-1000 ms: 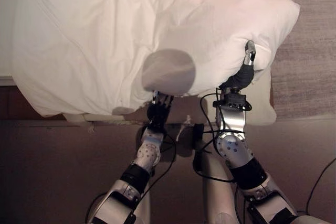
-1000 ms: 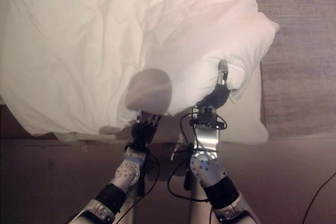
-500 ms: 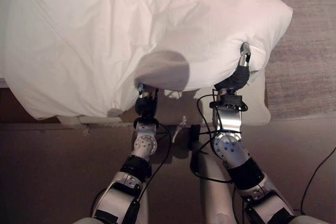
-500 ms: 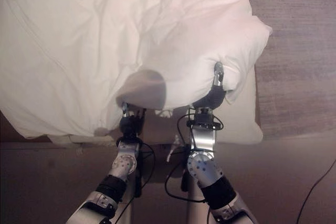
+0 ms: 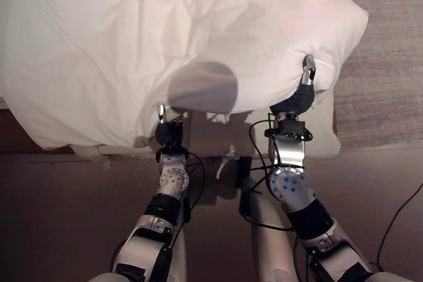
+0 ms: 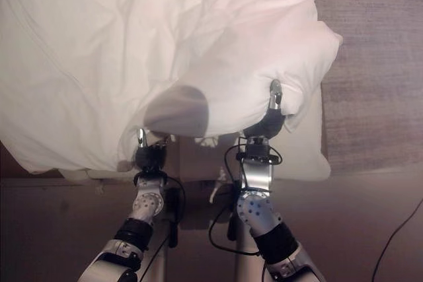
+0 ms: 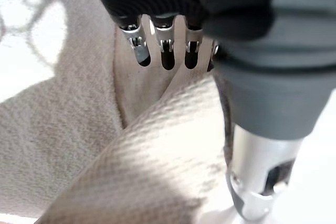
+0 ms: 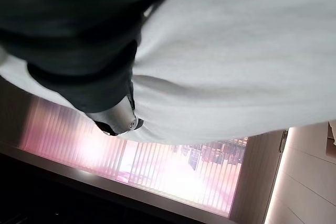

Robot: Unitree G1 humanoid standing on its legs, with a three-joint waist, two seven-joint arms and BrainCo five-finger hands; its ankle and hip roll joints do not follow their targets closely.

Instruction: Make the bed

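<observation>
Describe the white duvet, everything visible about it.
The duvet is white, soft-looking cloth, puffy and heavily creased, spread over most of the bed. Its near edge is lifted and bunched. The right hand grips the thick near right corner, a thumb over the fold. The left hand meets the near edge further left, fingers tucked under the cloth; its wrist view shows a woven fold against the fingers. A round shadow lies on the edge between the hands.

Carpet (image 5: 390, 64), grey-brown, woven texture: at 3 o'clock. Floor (image 5: 59, 216), dark, smooth: 6 to 8 o'clock. Window with vertical blinds (image 8: 173, 166), possibly backlit.
</observation>
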